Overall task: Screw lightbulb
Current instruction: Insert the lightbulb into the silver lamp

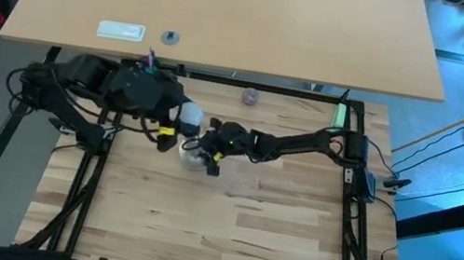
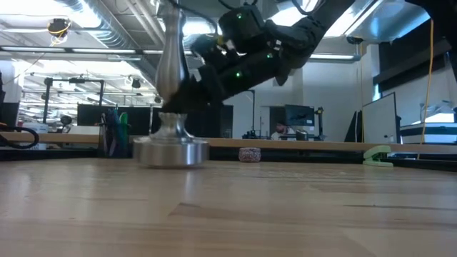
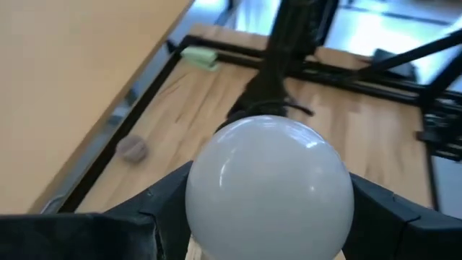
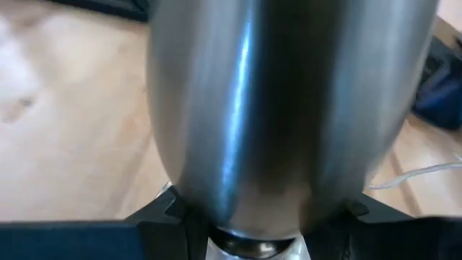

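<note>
The white frosted lightbulb [image 3: 271, 188] sits between the fingers of my left gripper [image 1: 184, 120], high above the table by the top of the stand; its threaded base is hidden. The silvery stand [image 2: 171, 107] is upright, its round base [image 2: 171, 151] on the wooden table. My right gripper [image 1: 210, 148] is shut on the stand's stem. The stand's socket top lies above the low view's edge. My left gripper pinches the bulb's round glass on two opposite sides [image 3: 198, 206] between its two fingers [image 3: 162, 213]. It comes slanting down from the table's left. The bulb is lifted clear of the table; I cannot tell whether it touches the socket. My right gripper pinches the stand's stem [image 4: 289, 144] between its two fingers [image 4: 162, 217], across the stem and low on it, above the base. It comes from the table's right, slanting down. The stand is upright with its base on the table.
A small purplish-grey round object [image 1: 250, 96] lies near the table's far edge and also shows in the low view [image 2: 249, 154]. A green thing [image 1: 338, 119] lies at the far right corner. The table's near half [image 1: 224, 233] is bare wood.
</note>
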{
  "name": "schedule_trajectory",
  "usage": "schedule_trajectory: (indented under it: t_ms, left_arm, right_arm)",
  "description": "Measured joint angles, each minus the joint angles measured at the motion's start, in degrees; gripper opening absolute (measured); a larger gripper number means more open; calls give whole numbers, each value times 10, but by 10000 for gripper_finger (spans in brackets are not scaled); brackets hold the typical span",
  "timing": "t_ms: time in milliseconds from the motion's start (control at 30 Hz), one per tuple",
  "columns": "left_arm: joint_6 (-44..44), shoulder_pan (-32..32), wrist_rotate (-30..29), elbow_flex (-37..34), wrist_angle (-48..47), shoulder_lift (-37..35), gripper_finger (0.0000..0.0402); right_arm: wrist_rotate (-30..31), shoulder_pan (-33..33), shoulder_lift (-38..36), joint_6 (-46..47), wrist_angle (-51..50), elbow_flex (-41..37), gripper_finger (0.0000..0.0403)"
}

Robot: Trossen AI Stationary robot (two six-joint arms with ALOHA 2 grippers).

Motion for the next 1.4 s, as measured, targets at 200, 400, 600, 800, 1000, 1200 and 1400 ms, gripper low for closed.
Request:
schedule_trajectory:
  t_ms: [200,400,600,800,1000,1200,1400]
  left_arm:
    - [-56,2,-118,-19,-17,0,249]
    - [-77,2,-198,-52,-8,0,249]
    - [-104,2,-215,-63,-2,-4,249]
    - [-142,-20,-231,-67,-31,-33,249]
    - [-180,-43,-289,-66,-62,-44,249]
    - [-149,-40,-314,-66,-22,-40,249]
    - [-137,-39,-305,-67,-18,-33,249]
  right_arm:
    - [116,3,0,80,-19,0,162]
    - [156,0,0,127,-21,0,162]
    - [157,0,0,136,-22,0,162]
    - [152,0,0,127,-15,0,162]
    - [147,0,0,135,9,0,162]
    - [151,0,0,147,22,0,162]
    - [151,-1,-1,150,-19,1,162]
